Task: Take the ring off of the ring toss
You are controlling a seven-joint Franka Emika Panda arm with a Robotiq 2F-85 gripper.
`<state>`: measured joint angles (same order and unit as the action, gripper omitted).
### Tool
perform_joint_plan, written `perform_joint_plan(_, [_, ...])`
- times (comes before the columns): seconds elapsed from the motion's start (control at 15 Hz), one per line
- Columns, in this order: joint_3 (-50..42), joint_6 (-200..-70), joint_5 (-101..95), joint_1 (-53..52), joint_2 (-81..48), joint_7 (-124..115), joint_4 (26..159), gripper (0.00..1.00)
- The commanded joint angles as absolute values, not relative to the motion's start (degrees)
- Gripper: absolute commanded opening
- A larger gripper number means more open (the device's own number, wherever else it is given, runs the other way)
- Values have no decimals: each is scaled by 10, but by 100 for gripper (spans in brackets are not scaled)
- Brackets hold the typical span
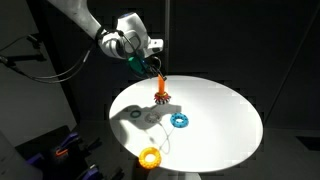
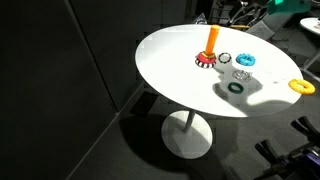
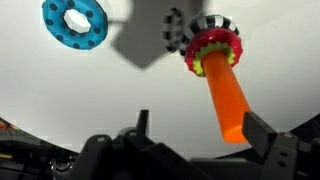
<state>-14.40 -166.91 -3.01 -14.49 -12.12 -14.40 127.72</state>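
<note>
Table [image 1: 230, 115]: round white hard top, well below the pincer [image 1: 150, 68]; it bears every ring and the peg
Pincer: hangs over the table with its fingers pointing down, spread apart and holding nothing; in the wrist view the dark fingers [image 3: 275, 145] stand at either side with a clear gap between them
Ring toss [image 1: 162, 88]: thin upright bright orange peg just below the pincer, a little off its middle; in the wrist view its top lies close to one finger; it looks like stiff, smooth, light plastic, so it could tip or be dragged if anything snags on it
Ring [image 3: 228, 42]: red, with a notched gear-like edge; it lies flat on a black-and-white striped ring round the foot of the peg, at the far end of the peg from the pincer
Handling: judged light, rigid and not fragile; the notches should give the fingers some bite, though the plastic may be slick
Where to hold: across the outer rim, one finger on each side and the peg passing between; the ring lies low, so the fingers must reach almost to the tabletop, then lift straight up along the peg
Neighbours: the black-and-white striped ring [image 3: 178, 28] just under the red one; the blue ring [image 3: 52, 22] lies farther from the pincer, the yellow-orange ring [image 1: 143, 157] well apart
</note>
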Motion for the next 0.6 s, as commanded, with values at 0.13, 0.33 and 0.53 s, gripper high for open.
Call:
perform_joint_plan(0.13, [-56, -1521, 14, -68, -84, -107, 1272, 100])
perform_joint_plan(0.33, [-29, -1427, 52, -41, -78, -77, 1254, 100])
perform_joint_plan(0.53, [-18, -1350, 64, -26, -76, -62, 1234, 100])
